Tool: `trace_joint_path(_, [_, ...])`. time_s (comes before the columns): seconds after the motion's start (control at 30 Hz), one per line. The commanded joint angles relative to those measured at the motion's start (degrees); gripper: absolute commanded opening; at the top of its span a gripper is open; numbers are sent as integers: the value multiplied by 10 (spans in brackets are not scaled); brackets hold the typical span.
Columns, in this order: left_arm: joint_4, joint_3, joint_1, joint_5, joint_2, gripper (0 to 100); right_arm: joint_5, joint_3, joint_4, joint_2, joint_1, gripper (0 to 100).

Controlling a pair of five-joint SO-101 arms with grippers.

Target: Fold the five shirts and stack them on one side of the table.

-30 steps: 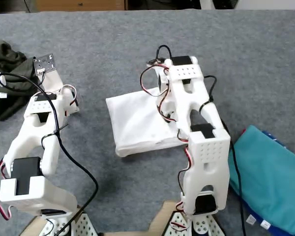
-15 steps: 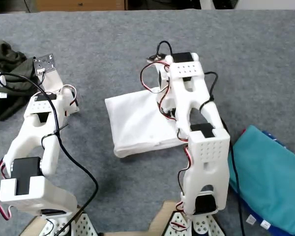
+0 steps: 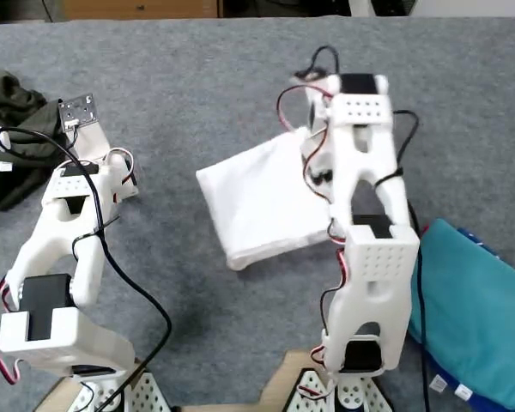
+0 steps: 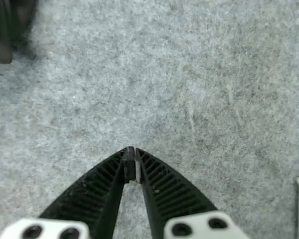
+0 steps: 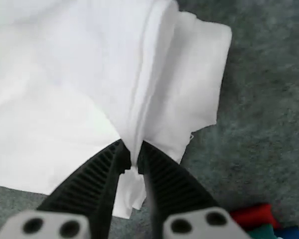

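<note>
The right claw (image 5: 132, 160) clenches a fold of the white shirt (image 5: 60, 84), which spreads beyond its tips.

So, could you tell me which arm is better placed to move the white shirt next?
The right, probably: the right gripper is shut on the white shirt, near the teal shirt. The left gripper is shut over bare table, apart from it.

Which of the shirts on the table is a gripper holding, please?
The white shirt, mid-table: the right gripper pinches its edge. The dark green shirt and teal shirt lie free.
</note>
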Motion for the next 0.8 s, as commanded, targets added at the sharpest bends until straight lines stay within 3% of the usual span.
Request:
trace_joint_path(0.0, [-9, -10, -3, 4, -14, 19, 14, -47, 11, -5, 14, 5])
trace_joint_path(0.43, [-9, -9, -3, 4, -14, 19, 47, -50, -25, 36, 48, 13])
trace_joint_path(0.63, [-3, -10, 24, 4, -21, 19, 69, -106, -2, 24, 52, 235])
trace_joint_path(0.77, [47, -60, 84, 9, -41, 19, 75, -138, 24, -7, 75, 194])
